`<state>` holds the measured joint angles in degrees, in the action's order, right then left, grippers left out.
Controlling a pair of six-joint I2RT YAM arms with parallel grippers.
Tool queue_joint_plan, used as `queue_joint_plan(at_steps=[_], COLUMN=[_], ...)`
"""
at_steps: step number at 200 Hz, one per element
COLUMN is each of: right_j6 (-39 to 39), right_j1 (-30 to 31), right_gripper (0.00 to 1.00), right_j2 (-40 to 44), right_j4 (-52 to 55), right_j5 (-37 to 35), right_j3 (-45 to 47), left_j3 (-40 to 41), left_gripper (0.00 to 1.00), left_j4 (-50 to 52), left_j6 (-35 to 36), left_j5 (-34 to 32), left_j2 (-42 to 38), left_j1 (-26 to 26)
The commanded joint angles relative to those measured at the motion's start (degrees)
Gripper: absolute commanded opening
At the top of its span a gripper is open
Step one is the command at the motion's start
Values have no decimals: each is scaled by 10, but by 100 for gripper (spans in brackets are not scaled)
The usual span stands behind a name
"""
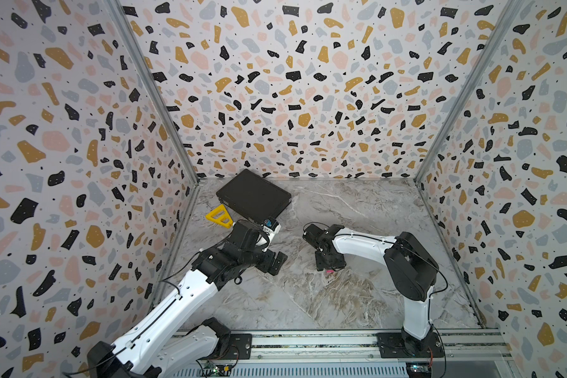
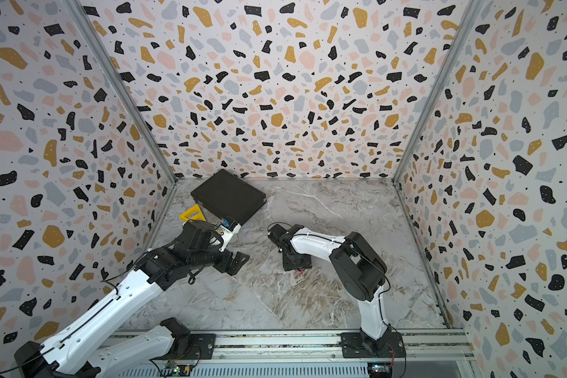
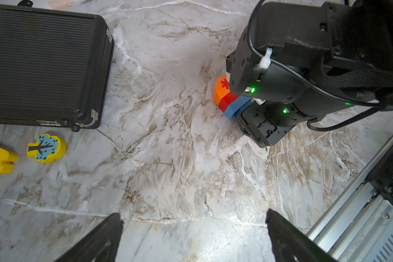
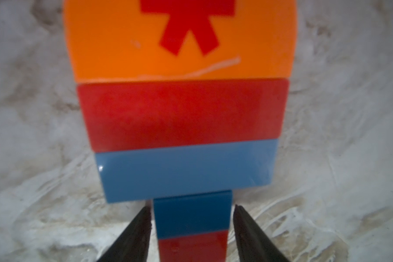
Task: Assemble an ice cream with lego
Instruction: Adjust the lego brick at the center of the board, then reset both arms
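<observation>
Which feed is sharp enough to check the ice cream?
Right wrist view: ice cream fills the frame but out of focus. Left wrist view: sharp, right arm hides part. Both top views: bowed walls, only its pink end shows.

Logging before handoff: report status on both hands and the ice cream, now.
Left hand open, empty. Right hand open, straddling stem of the ice cream. Stacked, lying flat on marble table. Black case, yellow tree block far aside.

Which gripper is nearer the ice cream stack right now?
Right. The right gripper sits at the ice cream, its fingers either side of the narrow stem. The left gripper hangs open over the table, well off to one side.
</observation>
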<state>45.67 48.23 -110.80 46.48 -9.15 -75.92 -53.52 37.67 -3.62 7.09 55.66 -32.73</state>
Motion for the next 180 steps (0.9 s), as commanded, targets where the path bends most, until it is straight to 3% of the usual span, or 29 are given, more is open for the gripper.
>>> queue_joint_plan(at_steps=[1, 23, 41, 74, 92, 107, 119, 137, 166, 172, 180], right_j6=[-29, -85, -164, -363, -471, -505, -513, -514, -510, -521, -530], right_j1=[3, 4, 2, -41, -100, -169, -226, -292, -350, -353, -358], right_gripper=[64, 64, 66, 70, 71, 73, 73, 73, 73, 73, 73], right_j2=[74, 160, 242, 393, 471, 526, 554, 548, 407, 376, 336], right_j4=[18, 13, -21, -216, -369, -496, -604, -779, -1016, -1046, -1066], right_j5=[-33, -88, -164, -276, -260, -215, -171, -125, -99, -100, -107], right_j3=[4, 8, 25, 184, 320, 431, 518, 624, 674, 667, 655], left_j3=[-12, -2, 5, 22, 100, 170, 206, 245, 342, 332, 317], left_gripper=[100, 100, 99, 100, 100, 100, 100, 100, 99, 99, 100], left_j4=[-19, -46, -81, -167, -326, -460, -523, -574, -793, -760, -718], left_j6=[7, 7, -14, -102, -38, 18, 36, 30, 42, 40, 55], left_j5=[8, -4, -58, -261, -333, -394, -393, -339, -323, -333, -276], left_j2=[-28, -60, -82, -74, -70, -54, -31, 11, 106, 101, 92], left_j1=[3, 3, 5, 9, 11, 25, 57, 124, 178, 180, 195])
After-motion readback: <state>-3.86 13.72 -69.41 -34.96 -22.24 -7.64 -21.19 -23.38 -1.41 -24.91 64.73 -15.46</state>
